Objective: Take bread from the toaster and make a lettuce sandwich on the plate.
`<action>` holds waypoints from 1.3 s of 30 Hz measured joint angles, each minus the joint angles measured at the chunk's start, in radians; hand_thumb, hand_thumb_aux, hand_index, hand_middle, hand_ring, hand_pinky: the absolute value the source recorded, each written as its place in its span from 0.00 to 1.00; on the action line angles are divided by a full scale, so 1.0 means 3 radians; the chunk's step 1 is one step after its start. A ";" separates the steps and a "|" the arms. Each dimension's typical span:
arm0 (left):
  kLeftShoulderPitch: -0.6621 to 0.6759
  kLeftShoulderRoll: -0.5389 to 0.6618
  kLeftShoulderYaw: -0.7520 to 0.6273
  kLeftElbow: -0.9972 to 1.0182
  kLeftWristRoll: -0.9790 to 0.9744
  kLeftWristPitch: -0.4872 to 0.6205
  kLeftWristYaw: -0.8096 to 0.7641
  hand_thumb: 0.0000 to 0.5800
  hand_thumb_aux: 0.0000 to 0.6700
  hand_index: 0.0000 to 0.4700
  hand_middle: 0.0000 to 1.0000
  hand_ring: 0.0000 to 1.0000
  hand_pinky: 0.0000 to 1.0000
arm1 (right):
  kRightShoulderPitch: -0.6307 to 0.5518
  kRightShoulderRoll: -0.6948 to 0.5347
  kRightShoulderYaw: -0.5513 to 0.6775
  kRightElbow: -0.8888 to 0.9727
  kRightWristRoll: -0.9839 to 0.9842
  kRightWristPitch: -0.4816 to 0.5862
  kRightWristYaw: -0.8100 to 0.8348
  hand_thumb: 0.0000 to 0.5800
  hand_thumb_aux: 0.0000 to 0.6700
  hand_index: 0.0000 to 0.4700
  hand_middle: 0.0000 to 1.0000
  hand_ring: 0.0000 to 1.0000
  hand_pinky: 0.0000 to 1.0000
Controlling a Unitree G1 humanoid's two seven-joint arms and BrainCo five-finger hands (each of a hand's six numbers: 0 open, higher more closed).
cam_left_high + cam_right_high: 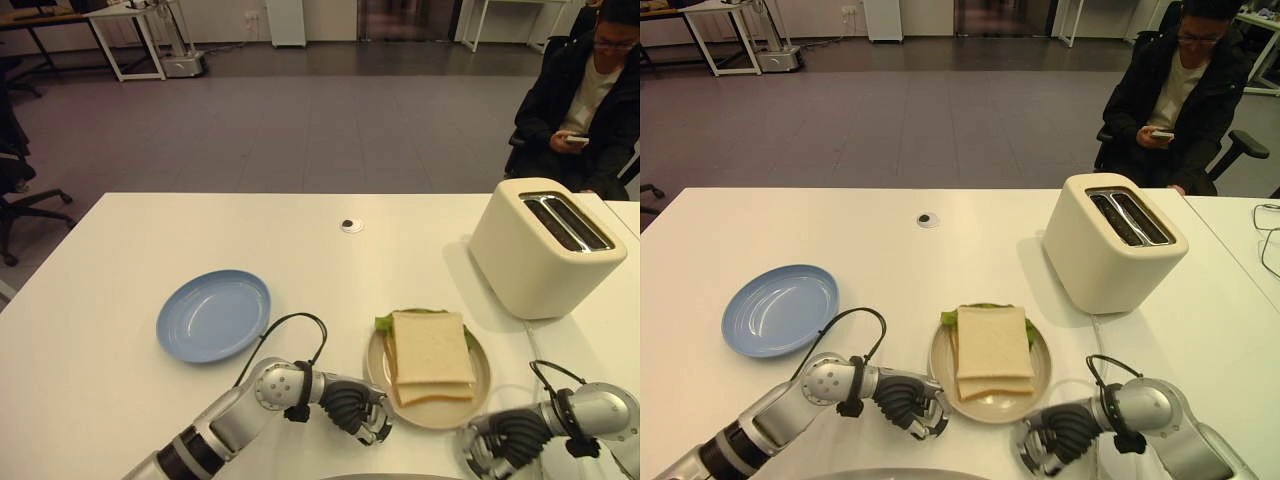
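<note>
i see the sandwich (pixel 432 350) lower centre of the frame: two bread slices stacked on a beige plate (pixel 441 419), with lettuce (pixel 383 323) peeking out at the stack's upper left edge. the top slice sits a bit further up than the bottom one, so the lower slice's near edge shows.

my left hand (pixel 355 408) is at the plate's lower left rim, fingers curled in and gripping nothing; whether it touches the rim i cannot tell. my right hand (pixel 500 440) is at the bottom of the frame, just off the plate's lower right rim, fingers also curled and holding nothing.

the toaster (pixel 530 260) stands at the right, near the table (pixel 150 240) edge, apart from the plate. a blue plate (pixel 213 315) lies left of centre, well clear of the left hand. open tabletop runs across the upper middle, with a small grommet (pixel 350 225) there.
</note>
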 measured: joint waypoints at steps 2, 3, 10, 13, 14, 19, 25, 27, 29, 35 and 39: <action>-0.0112 -0.0199 -0.0002 0.0188 0.0134 0.0008 0.0174 1.00 1.00 1.00 1.00 1.00 1.00 | -0.0299 0.0268 0.0058 0.0182 -0.0285 -0.0012 -0.0471 1.00 1.00 1.00 1.00 1.00 1.00; -0.0191 -0.0321 0.0003 0.0320 0.0229 0.0010 0.0312 1.00 1.00 1.00 1.00 1.00 1.00 | -0.0487 0.0435 0.0089 0.0333 -0.0470 -0.0016 -0.0758 1.00 1.00 1.00 1.00 1.00 1.00; -0.1234 -0.0956 0.0286 0.2162 0.0790 -0.0136 0.1852 1.00 1.00 1.00 1.00 1.00 1.00 | -0.1395 0.1115 0.0123 0.1352 -0.1030 0.0005 -0.2119 1.00 1.00 1.00 1.00 1.00 1.00; -0.1651 -0.1127 0.0414 0.3016 0.0865 -0.0290 0.2452 1.00 1.00 1.00 1.00 1.00 1.00 | -0.1675 0.1335 0.0129 0.1733 -0.1064 -0.0044 -0.2493 1.00 1.00 1.00 1.00 1.00 1.00; -0.1805 -0.1188 0.0471 0.3347 0.0870 -0.0401 0.2697 1.00 1.00 1.00 1.00 1.00 1.00 | -0.1768 0.1407 0.0138 0.1867 -0.1093 -0.0089 -0.2641 1.00 1.00 1.00 0.82 0.82 0.82; -0.2105 -0.1287 0.0772 0.3824 0.0784 -0.1045 0.3328 0.00 0.00 0.00 0.65 0.65 0.65 | -0.1937 0.1664 -0.0052 0.1985 -0.0997 -0.0440 -0.3324 0.00 0.00 0.00 0.00 0.00 0.00; -0.1212 -0.1059 0.1364 0.2182 -0.0198 -0.1555 0.2818 0.00 0.00 0.00 0.15 0.15 0.15 | -0.1654 0.2022 -0.0550 0.1609 -0.0192 -0.0937 -0.3659 0.00 0.00 0.00 0.00 0.00 0.00; -0.0785 -0.0890 0.1623 0.1492 -0.0576 -0.1492 0.2636 0.00 0.00 0.00 0.12 0.12 0.12 | -0.1427 0.2145 -0.0705 0.1350 0.0236 -0.0920 -0.3602 0.00 0.00 0.00 0.00 0.00 0.00; -0.0450 -0.0821 0.1851 0.1023 -0.0867 -0.1342 0.2538 0.00 0.00 0.00 0.06 0.06 0.06 | -0.1247 0.2191 -0.0814 0.1104 0.0547 -0.0852 -0.3517 0.00 0.00 0.00 0.00 0.00 0.00; 0.0376 -0.0860 0.2106 0.0306 -0.1251 -0.1042 0.2398 0.00 0.00 0.00 0.00 0.00 0.00 | -0.0758 0.2323 -0.0829 0.0644 0.0900 -0.0643 -0.3283 0.00 0.00 0.00 0.00 0.00 0.00; 0.0511 -0.0950 0.2133 0.0172 -0.1268 -0.0941 0.2382 0.00 0.00 0.00 0.00 0.00 0.00 | -0.0663 0.2358 -0.0796 0.0540 0.0912 -0.0604 -0.3191 0.00 0.00 0.00 0.00 0.00 0.00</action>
